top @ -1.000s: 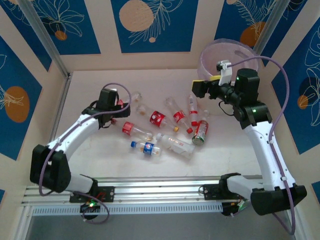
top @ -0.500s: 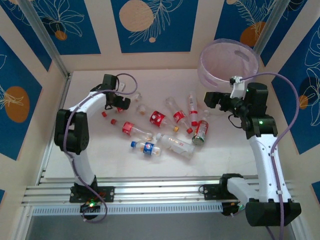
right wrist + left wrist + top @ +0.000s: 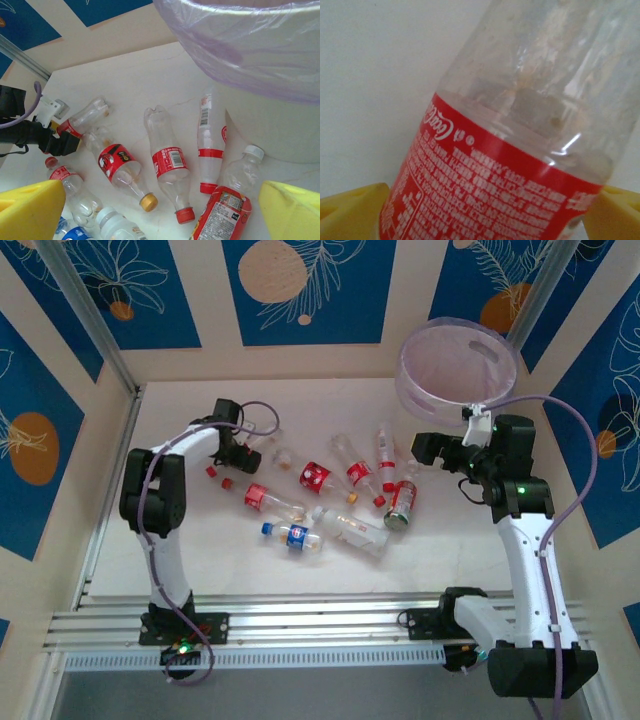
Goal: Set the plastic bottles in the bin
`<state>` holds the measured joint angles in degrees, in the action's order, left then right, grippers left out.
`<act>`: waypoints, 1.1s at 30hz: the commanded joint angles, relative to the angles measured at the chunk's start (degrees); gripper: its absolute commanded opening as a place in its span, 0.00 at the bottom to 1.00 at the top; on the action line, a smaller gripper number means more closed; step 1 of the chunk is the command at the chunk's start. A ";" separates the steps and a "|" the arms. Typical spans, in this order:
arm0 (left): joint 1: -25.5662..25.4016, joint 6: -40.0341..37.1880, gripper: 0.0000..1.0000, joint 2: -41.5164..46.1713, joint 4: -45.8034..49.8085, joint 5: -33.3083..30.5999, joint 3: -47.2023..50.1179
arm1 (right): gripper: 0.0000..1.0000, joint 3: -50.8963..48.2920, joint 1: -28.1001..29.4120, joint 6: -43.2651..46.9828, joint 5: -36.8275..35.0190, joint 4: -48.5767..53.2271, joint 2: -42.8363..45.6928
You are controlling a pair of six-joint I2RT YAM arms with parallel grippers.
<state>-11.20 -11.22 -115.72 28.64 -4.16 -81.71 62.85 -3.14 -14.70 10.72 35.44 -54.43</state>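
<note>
A pale, faintly veined white tabletop (image 3: 330, 405) filled the middle of the overhead view. A ribbed silver aluminium rail (image 3: 320, 625) ran along its edge at 6 o'clock. Cream walls stood around it, carrying blue panels with white leaf drawings (image 3: 350, 300) at 12 o'clock, each with a peach or orange disc. More such panels stood at 9 o'clock (image 3: 30, 455) and 3 o'clock (image 3: 620, 430). Slanted silver metal posts rose at 10 o'clock (image 3: 85, 310) and 1 o'clock (image 3: 535, 290).
</note>
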 commanded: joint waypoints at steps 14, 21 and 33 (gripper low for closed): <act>0.57 -2.70 0.64 5.07 0.80 -7.96 -0.90 | 1.00 -0.48 -0.29 -1.08 2.38 1.77 1.38; 0.57 1.23 0.56 15.18 1.09 -9.68 -1.21 | 1.00 -0.42 3.23 -3.76 10.25 -4.04 1.48; -12.45 20.07 0.51 31.19 -12.31 17.24 13.37 | 1.00 4.22 23.58 -9.75 6.36 -21.24 -13.04</act>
<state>-20.16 2.11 -85.82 21.04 4.54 -71.68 64.93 18.50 -20.82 16.56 21.45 -64.34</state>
